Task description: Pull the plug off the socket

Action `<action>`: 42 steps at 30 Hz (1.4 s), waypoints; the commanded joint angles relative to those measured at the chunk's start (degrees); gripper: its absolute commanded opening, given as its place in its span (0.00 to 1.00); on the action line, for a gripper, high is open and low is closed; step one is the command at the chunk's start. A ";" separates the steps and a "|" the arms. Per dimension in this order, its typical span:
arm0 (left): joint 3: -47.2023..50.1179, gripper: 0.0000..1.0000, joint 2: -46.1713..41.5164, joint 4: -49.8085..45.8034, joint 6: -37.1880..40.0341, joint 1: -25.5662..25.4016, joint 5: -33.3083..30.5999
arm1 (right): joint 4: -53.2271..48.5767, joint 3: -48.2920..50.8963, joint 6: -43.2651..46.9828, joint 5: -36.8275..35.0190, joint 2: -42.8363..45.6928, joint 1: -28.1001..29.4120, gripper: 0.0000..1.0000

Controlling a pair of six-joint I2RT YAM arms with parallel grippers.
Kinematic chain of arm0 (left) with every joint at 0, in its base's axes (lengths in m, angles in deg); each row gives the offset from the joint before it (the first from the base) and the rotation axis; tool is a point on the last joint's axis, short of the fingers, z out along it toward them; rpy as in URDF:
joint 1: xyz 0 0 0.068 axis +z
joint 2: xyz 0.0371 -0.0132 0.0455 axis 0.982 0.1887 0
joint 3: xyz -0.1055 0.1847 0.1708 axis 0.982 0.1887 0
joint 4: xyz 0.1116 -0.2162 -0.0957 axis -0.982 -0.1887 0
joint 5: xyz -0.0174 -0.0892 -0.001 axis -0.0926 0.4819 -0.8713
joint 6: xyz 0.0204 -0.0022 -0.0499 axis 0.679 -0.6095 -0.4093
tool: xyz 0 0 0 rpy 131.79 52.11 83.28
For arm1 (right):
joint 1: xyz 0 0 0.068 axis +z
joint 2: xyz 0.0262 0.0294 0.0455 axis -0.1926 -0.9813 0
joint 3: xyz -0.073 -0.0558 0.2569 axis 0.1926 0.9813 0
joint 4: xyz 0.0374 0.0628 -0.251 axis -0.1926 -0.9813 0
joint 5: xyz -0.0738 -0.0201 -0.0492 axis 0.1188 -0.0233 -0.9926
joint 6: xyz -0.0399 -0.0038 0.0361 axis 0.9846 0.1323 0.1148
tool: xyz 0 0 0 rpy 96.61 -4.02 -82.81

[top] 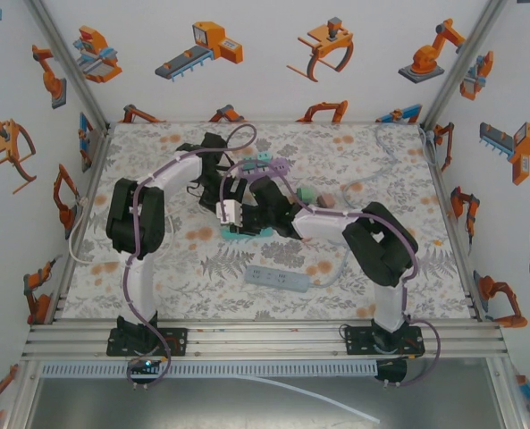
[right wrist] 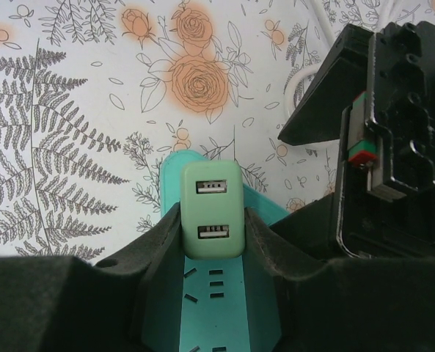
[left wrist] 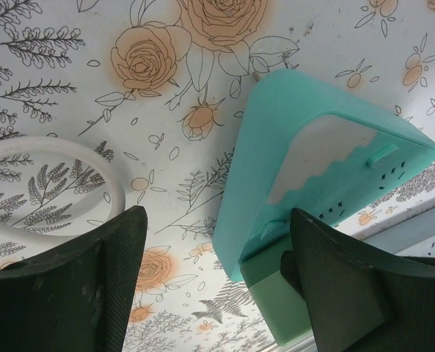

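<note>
The floral tabletop (top: 157, 268) carried a teal socket (left wrist: 305, 169) near its centre, with a grey power strip (top: 278, 279) lying at 5 o'clock from it. The left gripper (left wrist: 217, 235) hung over the socket with its fingers wide apart, the teal body between them. The right gripper (right wrist: 213, 229) was clamped on the pale green plug (right wrist: 213, 198), which sat at the socket's 12 o'clock end in the right wrist view.

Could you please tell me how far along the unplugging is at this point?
Done: both grippers are at the teal power strip. In hand: the right gripper clamps the green plug between its fingers; the left gripper straddles the strip, fingers open. Left: the plug looks seated in the strip, so the actual pull remains.
</note>
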State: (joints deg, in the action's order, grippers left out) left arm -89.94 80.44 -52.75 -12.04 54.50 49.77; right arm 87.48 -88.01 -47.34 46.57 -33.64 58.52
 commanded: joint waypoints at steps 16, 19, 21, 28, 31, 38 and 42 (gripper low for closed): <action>0.76 0.71 3.42 -1.34 3.31 0.36 -8.44 | 8.24 4.46 -2.51 0.09 10.28 2.04 0.14; 1.01 0.71 3.31 -1.16 3.46 0.37 -8.93 | 9.96 5.23 -3.79 0.48 10.80 1.82 0.14; 1.12 0.71 3.27 -1.02 3.66 0.42 -9.24 | 12.36 6.05 -6.24 1.37 10.86 1.59 0.14; 1.64 0.71 3.27 -0.94 5.25 0.30 -9.59 | 3.85 4.01 1.33 -2.89 10.98 2.92 0.11; 1.64 0.71 3.13 -0.94 5.29 0.28 -9.35 | 7.43 5.68 0.82 -3.07 11.94 2.90 0.11; 1.56 0.71 1.57 -0.14 4.03 0.23 -5.58 | 9.91 8.27 -1.44 -2.39 16.71 2.68 0.11; 2.07 0.72 -0.52 0.95 2.81 0.11 -3.60 | 12.68 10.42 -5.75 -1.94 20.93 1.69 0.11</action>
State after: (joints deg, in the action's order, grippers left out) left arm -89.66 80.35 -54.69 -10.53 54.04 50.79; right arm 94.69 -78.70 -49.40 44.06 -17.01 61.04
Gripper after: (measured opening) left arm 0.717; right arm 0.329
